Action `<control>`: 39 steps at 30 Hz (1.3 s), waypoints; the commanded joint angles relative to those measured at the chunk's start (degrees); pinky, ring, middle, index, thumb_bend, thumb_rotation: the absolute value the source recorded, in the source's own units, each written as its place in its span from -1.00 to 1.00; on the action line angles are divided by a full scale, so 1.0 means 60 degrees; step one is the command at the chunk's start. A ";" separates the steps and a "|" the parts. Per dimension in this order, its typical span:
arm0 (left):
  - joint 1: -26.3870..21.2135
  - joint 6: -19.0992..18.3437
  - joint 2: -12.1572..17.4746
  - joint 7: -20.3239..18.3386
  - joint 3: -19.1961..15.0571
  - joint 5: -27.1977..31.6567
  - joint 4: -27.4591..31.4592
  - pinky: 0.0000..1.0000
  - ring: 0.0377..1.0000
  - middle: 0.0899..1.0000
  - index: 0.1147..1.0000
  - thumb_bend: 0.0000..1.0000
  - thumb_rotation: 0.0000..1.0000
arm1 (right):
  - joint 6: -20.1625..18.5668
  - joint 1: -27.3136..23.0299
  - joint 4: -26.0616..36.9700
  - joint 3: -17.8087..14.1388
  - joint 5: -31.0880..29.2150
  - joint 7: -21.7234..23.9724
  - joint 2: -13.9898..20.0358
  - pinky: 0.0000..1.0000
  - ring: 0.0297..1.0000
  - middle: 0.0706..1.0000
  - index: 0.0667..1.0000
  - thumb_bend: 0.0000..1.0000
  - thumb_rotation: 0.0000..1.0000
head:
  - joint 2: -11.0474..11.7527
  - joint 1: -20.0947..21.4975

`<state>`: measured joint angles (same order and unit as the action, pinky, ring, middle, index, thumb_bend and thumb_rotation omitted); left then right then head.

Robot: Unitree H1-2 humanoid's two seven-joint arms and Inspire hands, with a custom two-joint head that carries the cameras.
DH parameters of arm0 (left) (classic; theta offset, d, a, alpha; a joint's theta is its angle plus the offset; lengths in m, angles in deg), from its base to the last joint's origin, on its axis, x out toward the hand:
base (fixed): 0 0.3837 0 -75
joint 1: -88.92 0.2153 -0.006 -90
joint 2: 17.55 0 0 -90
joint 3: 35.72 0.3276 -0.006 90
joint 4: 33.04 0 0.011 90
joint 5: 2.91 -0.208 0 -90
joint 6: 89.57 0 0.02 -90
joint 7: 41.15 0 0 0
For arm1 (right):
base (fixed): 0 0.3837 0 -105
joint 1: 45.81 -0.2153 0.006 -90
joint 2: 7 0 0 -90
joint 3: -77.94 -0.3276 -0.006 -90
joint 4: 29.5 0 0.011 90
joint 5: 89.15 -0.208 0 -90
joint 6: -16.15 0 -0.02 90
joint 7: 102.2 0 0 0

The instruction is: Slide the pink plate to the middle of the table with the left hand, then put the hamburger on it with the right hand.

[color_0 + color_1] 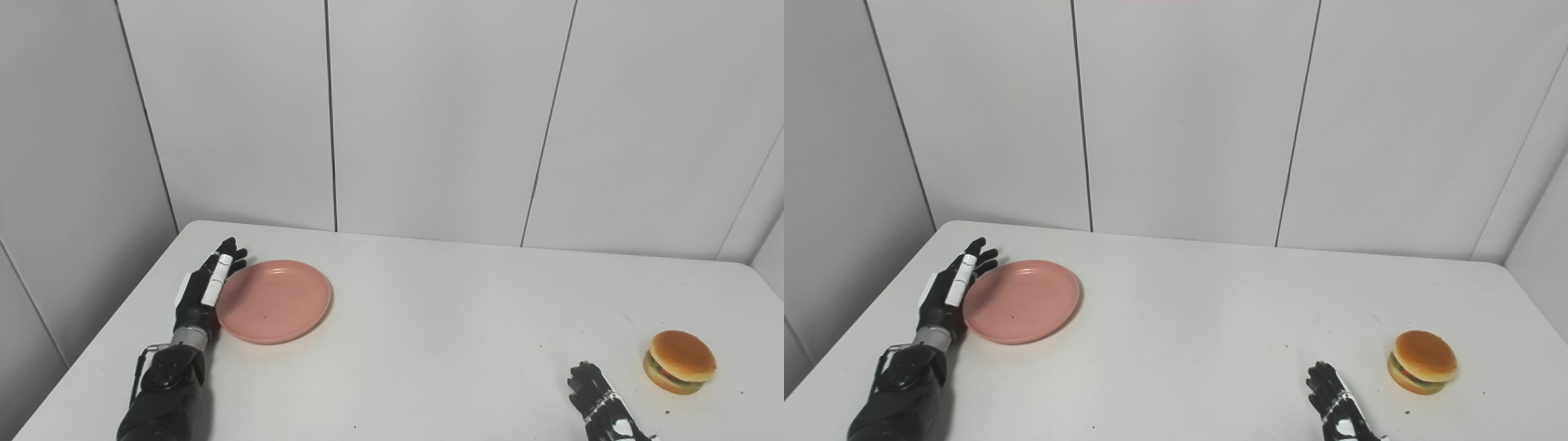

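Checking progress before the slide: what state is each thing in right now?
pink plate: empty, flat on the table's left side, not yet centred.
hamburger: on the table at right, untouched.
left hand: open, fingers extended, against the plate's left rim.
right hand: open, beside the hamburger, holding nothing.
table: white, holding both.

Pink plate (274,301): round, shallow, empty, lying flat on the worktop (429,318) at its left side. Hamburger (680,361): toy with a tan bun over green and red layers, upright near the right front, well apart from the plate.
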<state>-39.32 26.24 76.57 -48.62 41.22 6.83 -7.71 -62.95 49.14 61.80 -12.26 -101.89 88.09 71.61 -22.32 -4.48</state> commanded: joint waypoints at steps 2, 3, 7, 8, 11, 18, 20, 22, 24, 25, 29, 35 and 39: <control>-0.0489 0.0183 -0.0011 -0.0209 0.0099 -0.0060 0.0102 0.58 0.69 0.62 0.64 0.82 0.64 | -0.0698 0.0349 -0.0352 0.0202 0.0101 -0.0036 -0.0115 0.92 0.83 0.79 0.76 0.76 0.78 | -0.0017 0.0008; -0.0492 0.0182 -0.0041 -0.0237 0.0089 -0.0013 0.0121 0.58 0.70 0.62 0.63 0.83 0.63 | -0.0698 0.0350 -0.0346 0.0209 0.0103 -0.0041 -0.0122 0.92 0.83 0.79 0.76 0.76 0.78 | -0.0025 0.0033; -0.0454 0.0181 -0.0174 -0.0200 0.0130 -0.0017 0.0261 0.53 0.69 0.63 0.63 0.85 0.63 | -0.0720 0.0359 -0.0306 0.0240 0.0108 -0.0065 -0.0155 0.91 0.83 0.77 0.75 0.76 0.77 | -0.0055 0.0105; -0.0428 0.0178 -0.0216 -0.0226 0.0144 -0.0009 0.0325 0.51 0.69 0.63 0.64 0.84 0.62 | -0.0718 0.0360 -0.0300 0.0250 0.0134 -0.0078 -0.0161 0.90 0.83 0.77 0.74 0.76 0.78 | -0.0061 0.0119; -0.0434 0.0183 -0.0335 -0.0259 0.0187 -0.0001 0.0280 0.56 0.69 0.63 0.65 0.82 0.62 | -0.0733 0.0360 -0.0276 0.0278 0.0168 -0.0111 -0.0168 0.88 0.82 0.76 0.73 0.76 0.77 | -0.0082 0.0158; -0.0370 0.0183 -0.0664 -0.0441 0.0447 -0.0053 0.0547 0.55 0.69 0.63 0.67 0.75 0.64 | -0.0809 0.0386 -0.0160 0.0389 0.0192 -0.0219 -0.0183 0.88 0.83 0.77 0.73 0.75 0.77 | -0.0170 0.0329; -0.0376 0.0177 -0.0765 -0.0418 0.0516 -0.0072 0.0584 0.53 0.67 0.61 0.67 0.79 0.64 | -0.0821 0.0389 -0.0139 0.0427 0.0219 -0.0258 -0.0203 0.87 0.83 0.77 0.73 0.75 0.77 | -0.0204 0.0470; -0.0377 0.0170 -0.0840 -0.0442 0.0550 -0.0028 0.0610 0.50 0.65 0.60 0.68 0.80 0.63 | -0.0850 0.0409 -0.0087 0.0482 0.0240 -0.0301 -0.0230 0.87 0.83 0.76 0.72 0.75 0.75 | -0.0251 0.0616; -0.0390 0.0167 -0.0880 -0.0458 0.0555 0.0019 0.0572 0.50 0.63 0.59 0.68 0.79 0.63 | -0.0893 0.0437 -0.0020 0.0534 0.0275 -0.0328 -0.0252 0.87 0.83 0.76 0.71 0.74 0.75 | -0.0301 0.0751; -0.0400 0.0161 -0.0891 -0.0468 0.0550 0.0039 0.0539 0.52 0.63 0.60 0.68 0.80 0.62 | -0.0913 0.0448 0.0009 0.0558 0.0294 -0.0338 -0.0259 0.87 0.83 0.76 0.72 0.72 0.75 | -0.0312 0.0778; -0.0374 0.0139 -0.0964 -0.0537 0.0550 0.0097 0.0576 0.59 0.70 0.63 0.67 0.81 0.64 | -0.1012 0.0479 0.0158 0.0681 0.0462 -0.0433 -0.0323 0.84 0.81 0.75 0.71 0.71 0.75 | -0.0476 0.1206; -0.0304 -0.0055 -0.1162 -0.0412 0.0568 0.0077 0.0873 0.58 0.71 0.66 0.64 0.76 0.67 | -0.1124 0.0483 0.0281 0.0829 0.0513 -0.0575 -0.0439 0.82 0.79 0.74 0.70 0.66 0.72 | -0.0647 0.1670; -0.0197 -0.0233 -0.1308 -0.0296 0.0666 -0.0038 0.1266 0.57 0.69 0.65 0.64 0.76 0.69 | -0.1170 0.0514 0.0354 0.0971 0.0554 -0.0702 -0.0550 0.81 0.77 0.73 0.70 0.67 0.71 | -0.0688 0.1991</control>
<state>-39.44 24.57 69.15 -50.77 44.82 6.90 -1.92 -66.48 49.33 64.50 -7.53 -99.18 83.82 70.48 -26.37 7.46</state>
